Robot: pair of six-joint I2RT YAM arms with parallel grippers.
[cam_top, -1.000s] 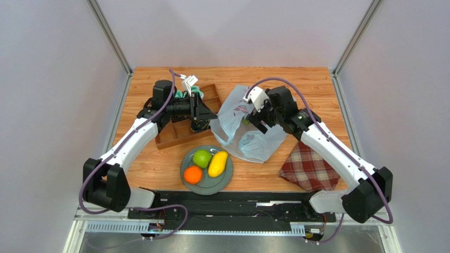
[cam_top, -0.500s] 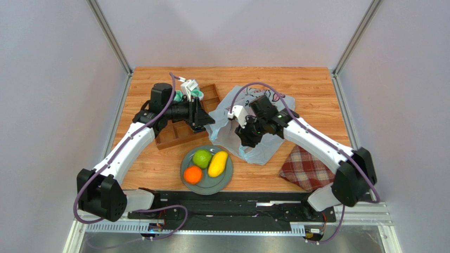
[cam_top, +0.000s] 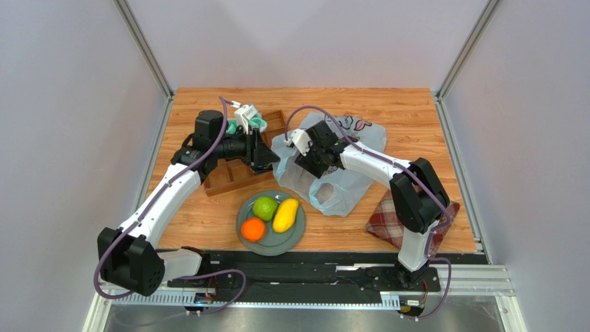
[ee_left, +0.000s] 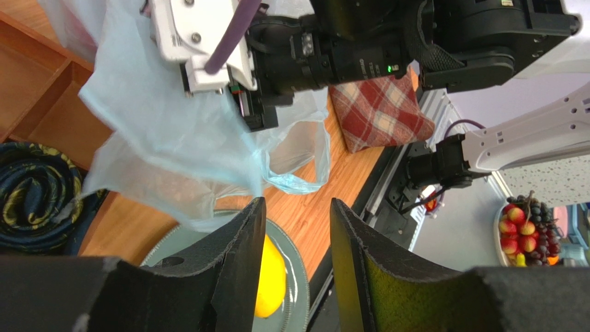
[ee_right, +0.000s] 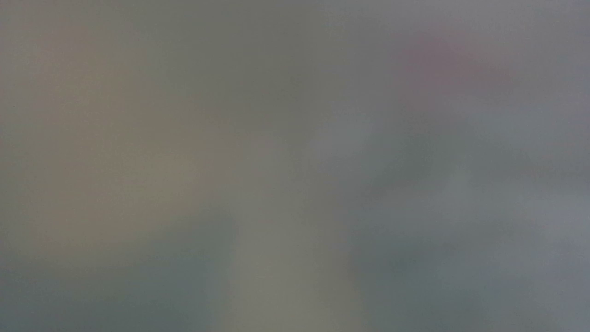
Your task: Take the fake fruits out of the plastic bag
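The plastic bag (cam_top: pixel 339 183) lies crumpled on the wooden table (cam_top: pixel 201 214), in the middle towards the right, with its dark print at the far end. Just in front of it to the left stands a grey plate (cam_top: pixel 291 238), and three fake fruits rest on it, outside the bag: a green apple (cam_top: pixel 264 207), a yellow mango (cam_top: pixel 285 215) and an orange (cam_top: pixel 253 229).

The left gripper (cam_top: pixel 270 158) reaches across a wooden tray (cam_top: pixel 228 178) to the left edge of the bag. In the left wrist view its two dark fingers (ee_left: pixel 232 270) stand apart. The gap between them shows only the plate and the mango beyond, so this claw is released and holds nothing. The pale blue film hangs just past its fingertips.

The right arm folds back over the bag, and the right gripper (cam_top: pixel 309 164) points down into the plastic near the left side. The wrist and the film cover its fingers, so I cannot tell if it is released or clenched. The right wrist camera gives only a grey blur (perhaps with some reddish and yellowish patches).

A dark rolled cloth (ee_left: pixel 34 187) lies in one compartment of the tray, and teal-and-white socks (cam_top: pixel 251 119) sit at its far end. A red plaid cloth (cam_top: pixel 388 221) lies to the right of the bag, partly under the right arm.
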